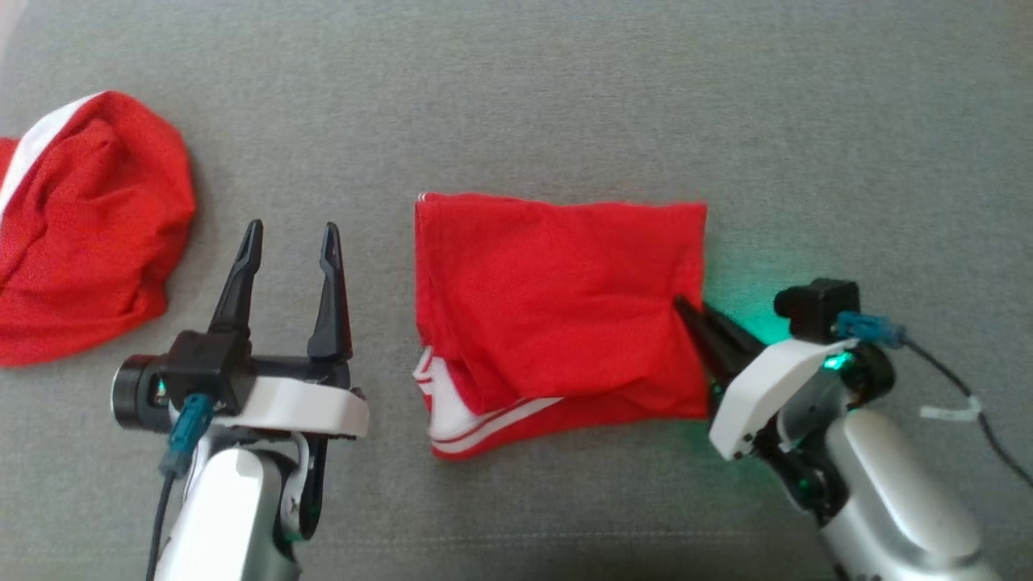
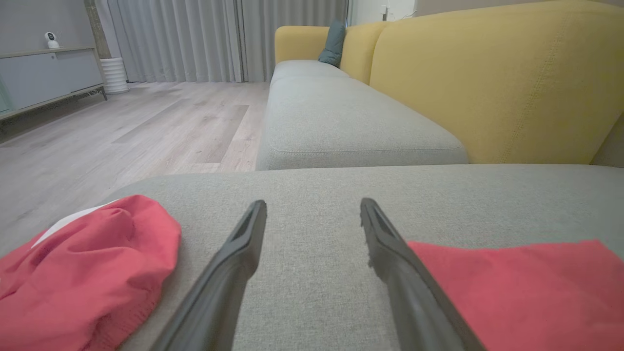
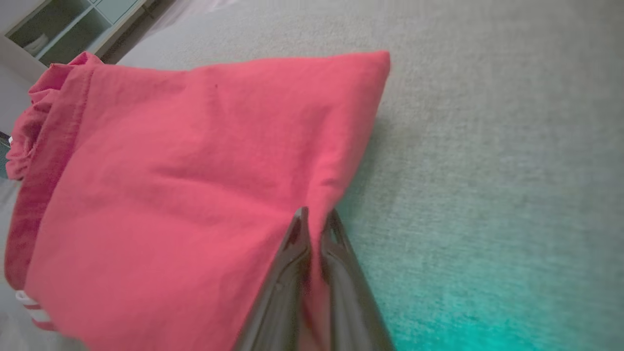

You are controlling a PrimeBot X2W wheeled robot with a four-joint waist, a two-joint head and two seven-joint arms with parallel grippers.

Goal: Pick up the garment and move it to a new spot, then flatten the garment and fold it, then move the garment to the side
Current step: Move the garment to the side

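Observation:
A red garment (image 1: 557,307) with white stripes at its lower left lies folded into a rectangle on the grey cushion. My right gripper (image 1: 684,308) is shut on the garment's right edge; in the right wrist view its fingers (image 3: 297,243) pinch the red cloth (image 3: 195,170) between them. My left gripper (image 1: 292,242) stands open to the left of the garment, with nothing between its fingers (image 2: 239,248), a little above the cushion. The garment's near corner (image 2: 516,292) lies just right of that gripper.
A second red garment (image 1: 81,226) with a white band lies crumpled at the far left, also in the left wrist view (image 2: 83,273). The grey cushion (image 1: 565,97) extends behind; a yellow sofa back (image 2: 487,83) and wooden floor (image 2: 122,131) lie beyond.

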